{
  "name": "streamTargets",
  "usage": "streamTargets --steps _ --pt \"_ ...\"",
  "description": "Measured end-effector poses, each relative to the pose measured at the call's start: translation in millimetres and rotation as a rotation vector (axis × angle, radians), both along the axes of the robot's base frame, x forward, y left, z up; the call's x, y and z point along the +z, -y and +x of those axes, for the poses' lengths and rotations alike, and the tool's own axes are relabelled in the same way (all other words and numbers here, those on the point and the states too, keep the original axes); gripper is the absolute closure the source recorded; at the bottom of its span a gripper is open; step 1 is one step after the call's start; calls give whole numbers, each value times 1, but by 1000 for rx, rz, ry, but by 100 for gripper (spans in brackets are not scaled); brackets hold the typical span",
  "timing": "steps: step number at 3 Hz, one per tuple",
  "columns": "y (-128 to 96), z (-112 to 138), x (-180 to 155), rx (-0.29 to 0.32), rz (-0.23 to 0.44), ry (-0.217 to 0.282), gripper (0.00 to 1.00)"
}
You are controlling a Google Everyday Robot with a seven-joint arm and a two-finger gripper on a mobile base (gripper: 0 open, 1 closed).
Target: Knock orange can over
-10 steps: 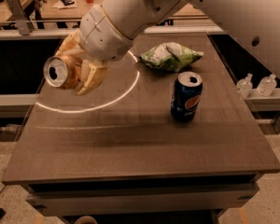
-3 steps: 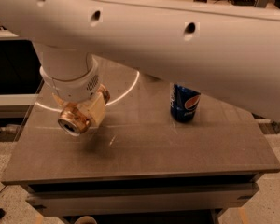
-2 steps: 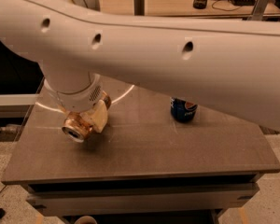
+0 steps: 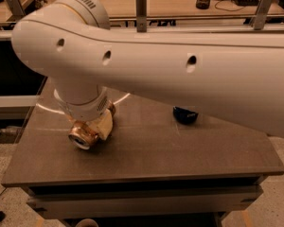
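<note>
The orange can [image 4: 82, 135] is tipped on its side, silver top facing the front left, low over the left part of the dark table [image 4: 180, 150]. My gripper [image 4: 95, 128] hangs under the big white arm and is shut on the can, with a cream finger [image 4: 104, 124] along its right side. I cannot tell whether the can touches the tabletop.
The blue Pepsi can [image 4: 185, 115] stands right of centre, only its base showing under my arm [image 4: 189, 70], which hides the back of the table. A wooden bench [image 4: 146, 1] with metal posts runs behind. The table's front edge is close below the can.
My arm has swung further across the view and lowered, carrying the orange can down toward the tabletop. The blue can is now mostly hidden, and the green bag is out of sight.
</note>
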State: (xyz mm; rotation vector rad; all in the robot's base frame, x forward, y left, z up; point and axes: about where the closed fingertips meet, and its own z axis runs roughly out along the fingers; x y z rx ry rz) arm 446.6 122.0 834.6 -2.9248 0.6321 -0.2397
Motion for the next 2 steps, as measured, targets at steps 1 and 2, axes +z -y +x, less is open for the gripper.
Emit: streamTargets --steps 1,2 --pt "0 0 1 1 1 2 83" --pt "0 -1 2 1 1 4 59"
